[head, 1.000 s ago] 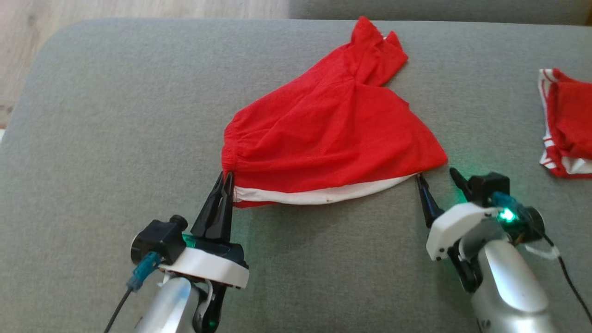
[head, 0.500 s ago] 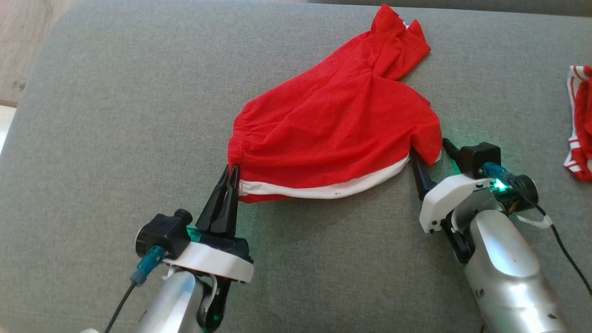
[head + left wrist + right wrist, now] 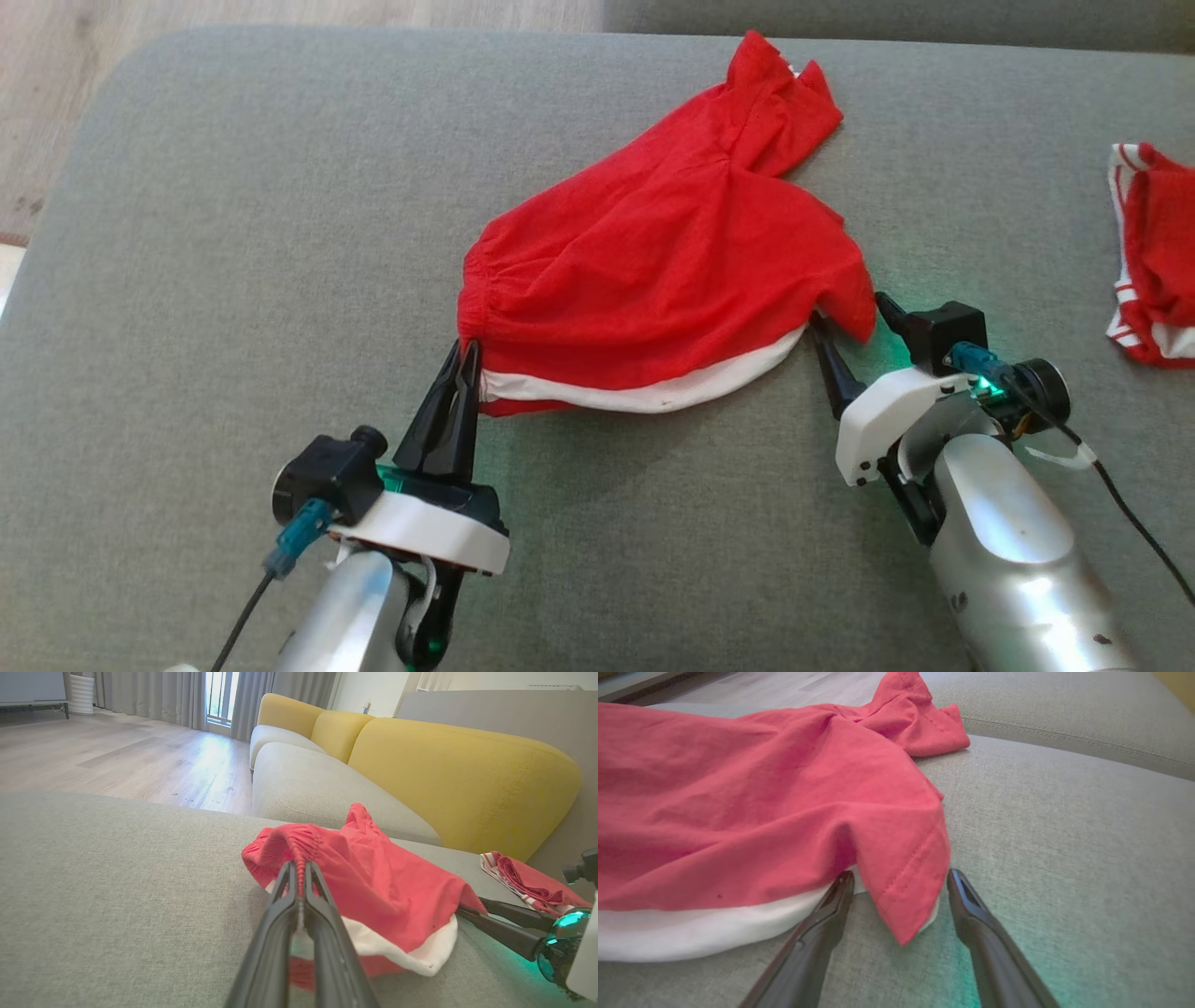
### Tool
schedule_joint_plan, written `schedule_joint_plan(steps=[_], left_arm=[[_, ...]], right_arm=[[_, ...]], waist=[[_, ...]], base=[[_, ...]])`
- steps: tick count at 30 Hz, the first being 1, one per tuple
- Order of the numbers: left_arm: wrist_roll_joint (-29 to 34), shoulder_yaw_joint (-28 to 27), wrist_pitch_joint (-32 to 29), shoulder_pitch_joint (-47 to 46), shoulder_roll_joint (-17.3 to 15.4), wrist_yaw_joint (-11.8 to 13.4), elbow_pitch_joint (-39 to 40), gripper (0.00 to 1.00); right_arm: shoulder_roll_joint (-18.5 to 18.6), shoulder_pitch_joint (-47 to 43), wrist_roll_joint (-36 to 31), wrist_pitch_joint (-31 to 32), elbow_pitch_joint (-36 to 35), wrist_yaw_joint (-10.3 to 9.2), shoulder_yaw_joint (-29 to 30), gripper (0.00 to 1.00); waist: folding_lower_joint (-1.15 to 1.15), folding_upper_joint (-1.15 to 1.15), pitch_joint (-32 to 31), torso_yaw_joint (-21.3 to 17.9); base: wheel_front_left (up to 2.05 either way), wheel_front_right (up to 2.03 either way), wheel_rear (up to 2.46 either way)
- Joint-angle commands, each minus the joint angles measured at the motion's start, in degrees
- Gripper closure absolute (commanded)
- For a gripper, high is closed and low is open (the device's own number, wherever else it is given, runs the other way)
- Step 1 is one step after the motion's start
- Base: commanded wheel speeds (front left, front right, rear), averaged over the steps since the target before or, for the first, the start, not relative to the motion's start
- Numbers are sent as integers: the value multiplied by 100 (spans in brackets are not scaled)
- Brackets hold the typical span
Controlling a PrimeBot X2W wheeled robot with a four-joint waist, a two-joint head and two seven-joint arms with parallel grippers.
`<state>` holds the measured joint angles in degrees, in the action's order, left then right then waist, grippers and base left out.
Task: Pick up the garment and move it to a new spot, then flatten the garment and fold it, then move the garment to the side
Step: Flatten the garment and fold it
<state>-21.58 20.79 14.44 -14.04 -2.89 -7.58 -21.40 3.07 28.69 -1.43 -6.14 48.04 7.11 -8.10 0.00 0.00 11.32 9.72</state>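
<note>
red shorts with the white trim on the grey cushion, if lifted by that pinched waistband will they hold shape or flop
Probably floppy: the thin red shorts with white trim drape in soft wrinkles and bunch at the shut left fingers. Likely light, since a small pinch tents the waistband. They may drag rather than slide on the grey woven cushion.

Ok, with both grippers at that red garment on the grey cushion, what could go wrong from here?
The open right gripper straddles only a corner of the red fabric garment; closing may catch the top layer and miss the white layer beneath. The shut left gripper pinches a sliver of gathered waistband, so a pull could slip it free.
</note>
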Motion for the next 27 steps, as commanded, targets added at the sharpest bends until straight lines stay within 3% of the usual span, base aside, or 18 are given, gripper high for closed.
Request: schedule_joint_plan(steps=[1,27], left_arm=[[62,-204,55,-123,-14,10,151,100],[52,-121,56,-66,-71,9,145,100]], right_arm=[[-19,43,-9,-94,-148,37,-129,0],[97,-25,69,266,-73,37,-717,0]], waist=[[0,0,-20,-26],[0,0,-124,-98]], base=[[0,0,0],[0,0,0]])
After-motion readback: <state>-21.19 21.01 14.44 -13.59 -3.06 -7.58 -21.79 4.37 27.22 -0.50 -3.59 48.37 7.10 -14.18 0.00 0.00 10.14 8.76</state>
